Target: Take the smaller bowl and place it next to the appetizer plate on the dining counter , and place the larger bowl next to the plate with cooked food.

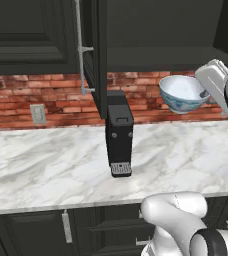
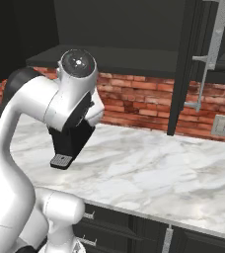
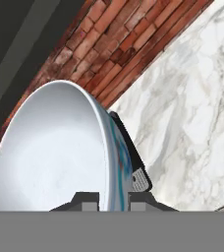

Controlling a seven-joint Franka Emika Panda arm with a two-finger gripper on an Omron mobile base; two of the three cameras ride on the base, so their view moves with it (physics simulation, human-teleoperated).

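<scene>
- The gripper (image 3: pixel 107 201) had its two jaws pinched on the rim of the smaller bowl (image 3: pixel 55 157), one finger inside and one outside.
- The smaller bowl (image 1: pixel 182 93) was held up in the air above the marble counter (image 1: pixel 46 165), tilted to one side, in front of the brick wall (image 1: pixel 26 95).
- A black coffee machine (image 1: pixel 119 132) stood on the counter, left of the bowl and apart from it.
- An open dark cabinet door (image 1: pixel 97 50) hung above the machine.
</scene>
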